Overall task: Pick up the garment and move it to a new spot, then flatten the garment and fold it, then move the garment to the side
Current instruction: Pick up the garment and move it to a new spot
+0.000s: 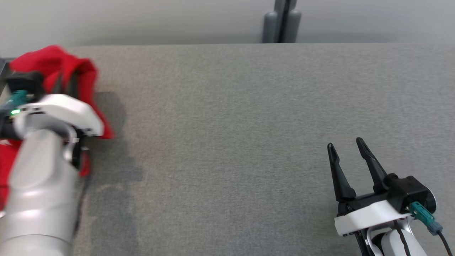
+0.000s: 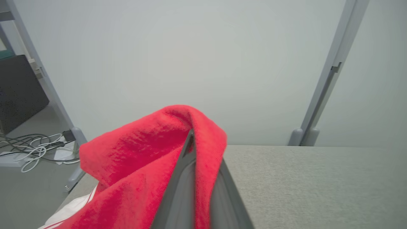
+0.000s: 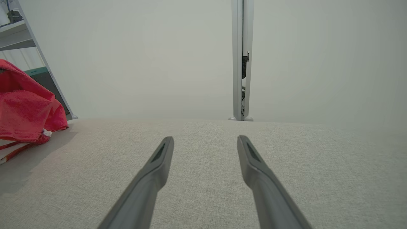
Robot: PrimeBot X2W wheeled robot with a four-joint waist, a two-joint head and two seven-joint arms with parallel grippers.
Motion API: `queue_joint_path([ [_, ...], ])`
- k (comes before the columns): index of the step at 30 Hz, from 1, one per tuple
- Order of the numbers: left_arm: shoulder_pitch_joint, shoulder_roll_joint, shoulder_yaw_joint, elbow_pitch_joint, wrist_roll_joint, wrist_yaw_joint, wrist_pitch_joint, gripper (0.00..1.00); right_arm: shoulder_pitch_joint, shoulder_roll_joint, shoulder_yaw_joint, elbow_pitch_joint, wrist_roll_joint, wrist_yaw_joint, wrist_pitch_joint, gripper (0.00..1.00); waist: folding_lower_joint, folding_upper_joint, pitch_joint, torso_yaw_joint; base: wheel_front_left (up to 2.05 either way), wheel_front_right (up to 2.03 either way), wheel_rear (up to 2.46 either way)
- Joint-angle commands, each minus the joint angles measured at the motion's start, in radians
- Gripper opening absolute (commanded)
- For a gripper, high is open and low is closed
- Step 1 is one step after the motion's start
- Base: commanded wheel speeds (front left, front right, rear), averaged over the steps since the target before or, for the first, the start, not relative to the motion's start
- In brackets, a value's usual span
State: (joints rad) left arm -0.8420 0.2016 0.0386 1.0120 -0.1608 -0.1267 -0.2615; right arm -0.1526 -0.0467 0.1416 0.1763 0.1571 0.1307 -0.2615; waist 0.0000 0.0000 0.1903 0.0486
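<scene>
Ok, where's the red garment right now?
In the head view the red garment is bunched at the far left of the grey table, a fold of it clamped in the left gripper.

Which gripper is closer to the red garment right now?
Left. The left gripper is shut on the red garment at the left of the table; the right gripper sits open far across it.

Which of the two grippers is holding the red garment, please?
The left gripper, shut on the red garment; the right gripper is open and empty.
</scene>
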Motion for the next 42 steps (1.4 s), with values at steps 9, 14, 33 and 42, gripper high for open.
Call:
queue_joint_path([
  [9, 0.125, -0.147, -0.277, -0.207, -0.135, -0.004, -0.005, 0.00, 0.067, -0.007, -0.020, 0.003, 0.016, 0.000, -0.006, 1.00, 0.0000, 0.0000, -0.083, -0.127, 0.00, 0.00, 0.00],
  [14, 0.198, -0.147, -0.456, -0.354, -0.315, 0.008, 0.008, 0.00, 0.090, -0.007, -0.020, 0.004, 0.019, 0.000, -0.006, 1.00, 0.0000, 0.0000, -0.109, -0.180, 0.00, 0.00, 0.00],
  [33, 0.544, -0.053, -0.491, -0.445, -0.323, 0.182, -0.004, 1.00, 0.144, -0.007, -0.054, -0.001, 0.038, 0.000, -0.006, 1.00, 0.0000, 0.0000, -0.162, -0.154, 0.00, 0.00, 0.00],
  [42, 0.786, -0.002, -0.265, -0.613, -0.221, 0.201, -0.004, 1.00, 0.156, -0.007, -0.072, 0.011, 0.045, 0.000, -0.006, 1.00, 0.0000, 0.0000, -0.164, -0.077, 0.00, 0.00, 0.00],
])
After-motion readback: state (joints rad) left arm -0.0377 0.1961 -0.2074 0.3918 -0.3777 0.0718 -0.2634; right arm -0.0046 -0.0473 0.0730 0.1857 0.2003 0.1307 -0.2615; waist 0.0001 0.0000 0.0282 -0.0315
